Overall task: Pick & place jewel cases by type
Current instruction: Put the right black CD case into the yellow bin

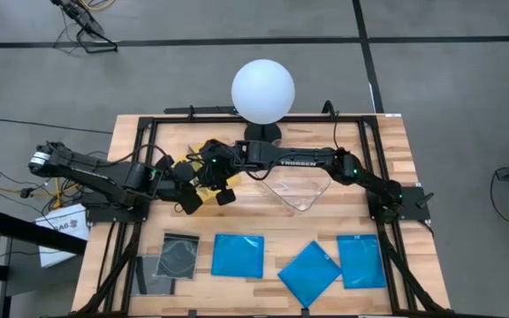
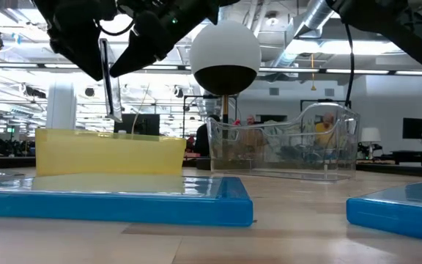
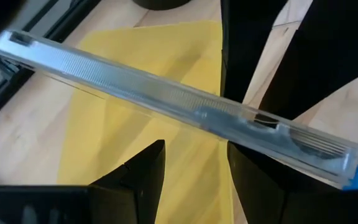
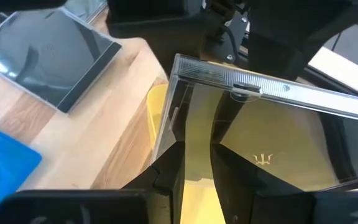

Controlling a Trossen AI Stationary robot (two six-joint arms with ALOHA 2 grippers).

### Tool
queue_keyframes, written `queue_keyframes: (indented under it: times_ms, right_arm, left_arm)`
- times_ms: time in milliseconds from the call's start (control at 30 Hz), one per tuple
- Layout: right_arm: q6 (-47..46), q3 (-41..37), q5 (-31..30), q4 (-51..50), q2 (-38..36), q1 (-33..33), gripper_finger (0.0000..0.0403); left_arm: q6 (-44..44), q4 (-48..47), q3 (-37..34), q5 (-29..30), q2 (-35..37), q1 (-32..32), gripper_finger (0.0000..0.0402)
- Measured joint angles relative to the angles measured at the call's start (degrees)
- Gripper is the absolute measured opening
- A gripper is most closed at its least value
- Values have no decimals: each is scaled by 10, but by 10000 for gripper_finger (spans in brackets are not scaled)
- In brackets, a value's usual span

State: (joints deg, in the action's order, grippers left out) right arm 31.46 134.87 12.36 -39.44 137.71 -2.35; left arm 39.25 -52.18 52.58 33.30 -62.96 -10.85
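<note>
A clear-faced jewel case (image 2: 109, 81) stands on edge in the air over the yellow tray (image 1: 203, 161). My right gripper (image 4: 197, 162) reaches across from the table's right and is part open, its fingertips against one face of it. My left gripper (image 3: 196, 168) is part open, both fingertips against the case's other face, below the ribbed edge (image 3: 185, 102). Two grey cases (image 1: 179, 256) and three blue cases (image 1: 238, 255) lie flat along the near side of the table. The clear tray (image 1: 297, 190) sits right of the yellow tray. My two grippers hold the clear jewel case between them, one on each face. A logo shows in the clear face. The fingers come slanting down from above. The case hangs upright below them, lifted clear over the yellow tray (image 2: 108, 154).
A white globe lamp (image 1: 262, 91) stands at the far edge behind both trays. A black frame (image 1: 140, 159) runs round the tabletop. In the low view a blue case (image 2: 116, 202) lies close in front and the clear tray (image 2: 284, 147) stands beyond it.
</note>
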Motion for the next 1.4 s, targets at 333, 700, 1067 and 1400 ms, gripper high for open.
queue_keyframes:
  times_ms: [333,700,1067,1400]
  right_arm:
    - [22,0,11,8,2,-8,75]
    - [23,-13,14,50,8,-13,75]
    - [21,-12,24,90,45,-12,75]
    - [13,-11,26,109,70,-12,75]
  left_arm:
    - [40,-4,0,17,0,0,174]
    - [127,-5,-30,33,2,1,174]
    - [201,-6,-70,27,0,-8,174]
    - [282,8,-108,17,-1,-16,174]
